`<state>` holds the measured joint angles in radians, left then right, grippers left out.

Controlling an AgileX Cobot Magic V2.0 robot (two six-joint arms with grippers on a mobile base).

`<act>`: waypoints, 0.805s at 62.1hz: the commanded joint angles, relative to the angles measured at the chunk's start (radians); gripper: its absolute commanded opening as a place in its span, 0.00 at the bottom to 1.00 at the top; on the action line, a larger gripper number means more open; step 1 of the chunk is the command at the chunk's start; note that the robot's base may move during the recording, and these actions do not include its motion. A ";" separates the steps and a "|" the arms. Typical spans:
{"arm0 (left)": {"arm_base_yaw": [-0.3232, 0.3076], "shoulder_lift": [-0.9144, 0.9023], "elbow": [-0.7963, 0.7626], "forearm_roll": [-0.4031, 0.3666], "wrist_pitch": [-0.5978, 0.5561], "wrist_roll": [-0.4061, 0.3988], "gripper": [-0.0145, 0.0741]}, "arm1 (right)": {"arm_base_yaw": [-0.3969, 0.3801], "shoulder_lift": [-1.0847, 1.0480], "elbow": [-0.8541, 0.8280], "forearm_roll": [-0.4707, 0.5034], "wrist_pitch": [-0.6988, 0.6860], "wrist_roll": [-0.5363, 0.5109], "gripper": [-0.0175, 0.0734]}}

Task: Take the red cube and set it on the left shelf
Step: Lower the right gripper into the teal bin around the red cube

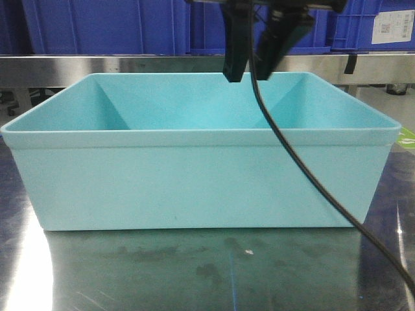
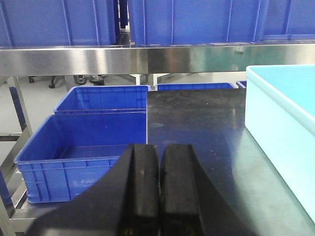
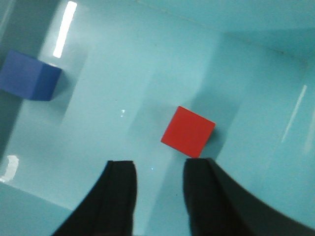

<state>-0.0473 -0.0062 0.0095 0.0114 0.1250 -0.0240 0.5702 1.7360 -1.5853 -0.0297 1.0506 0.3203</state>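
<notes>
My right gripper (image 3: 158,166) hangs over the light turquoise plastic tub (image 3: 147,44) with its two black fingers (image 3: 120,196) parted by a clear gap, and there is nothing between them. The small red cube (image 3: 188,132) lies on the tub's floor well below my fingertips, turned corner-on to me. It sits ahead of the finger on the right of my wrist view rather than in the gap, with its nearest corner lined up with that fingertip in the view but still well below it. A small dark blue cube (image 3: 29,76) rests well apart from it, toward the far left side of the tub floor. In the front view the right gripper (image 1: 249,70) points down just above the tub's back rim (image 1: 194,133), and a black cable (image 1: 311,181) trails from it across the tub's front wall. The tub stands on a dark, shiny steel table top (image 1: 194,272). My left gripper (image 2: 159,152) is off to the side, over the table's left part, with its black pads (image 2: 142,177) pressed almost together and nothing held. Beyond it runs the brushed steel front rail of the grey metal left shelf (image 2: 123,59), loaded with large ribbed blue plastic crates (image 2: 197,22). Two more open blue crates (image 2: 83,147) sit lower down, beside the table's left edge. The red cube is in the tub, not on the shelf.
</notes>
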 commanded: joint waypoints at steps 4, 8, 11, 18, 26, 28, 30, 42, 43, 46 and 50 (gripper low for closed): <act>0.001 -0.016 0.023 -0.005 -0.086 -0.001 0.28 | -0.040 -0.031 -0.041 -0.007 -0.023 0.070 0.86; 0.001 -0.016 0.023 -0.005 -0.086 -0.001 0.28 | -0.050 -0.021 -0.041 -0.007 -0.024 0.083 0.88; 0.001 -0.016 0.023 -0.005 -0.086 -0.001 0.28 | -0.053 -0.014 -0.041 -0.007 -0.025 0.102 0.87; 0.001 -0.016 0.023 -0.005 -0.086 -0.001 0.28 | -0.053 0.011 -0.041 -0.005 -0.036 0.134 0.87; 0.001 -0.016 0.023 -0.005 -0.086 -0.001 0.28 | -0.053 0.042 -0.041 -0.003 -0.048 0.134 0.87; 0.001 -0.016 0.023 -0.005 -0.086 -0.001 0.28 | -0.053 0.051 -0.041 -0.003 -0.048 0.134 0.87; 0.001 -0.016 0.023 -0.005 -0.086 -0.001 0.28 | -0.053 0.062 -0.041 -0.003 -0.048 0.134 0.87; 0.001 -0.016 0.023 -0.005 -0.086 -0.001 0.28 | -0.051 0.123 -0.041 0.009 -0.047 0.135 0.87; 0.001 -0.016 0.023 -0.005 -0.086 -0.001 0.28 | -0.051 0.127 -0.041 0.011 -0.047 0.135 0.87; 0.001 -0.016 0.023 -0.005 -0.086 -0.001 0.28 | -0.051 0.140 -0.041 0.016 -0.049 0.135 0.87; 0.001 -0.016 0.023 -0.005 -0.086 -0.001 0.28 | -0.051 0.160 -0.041 0.024 -0.053 0.135 0.87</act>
<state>-0.0473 -0.0062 0.0095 0.0114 0.1250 -0.0240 0.5221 1.9271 -1.5922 -0.0138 1.0300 0.4564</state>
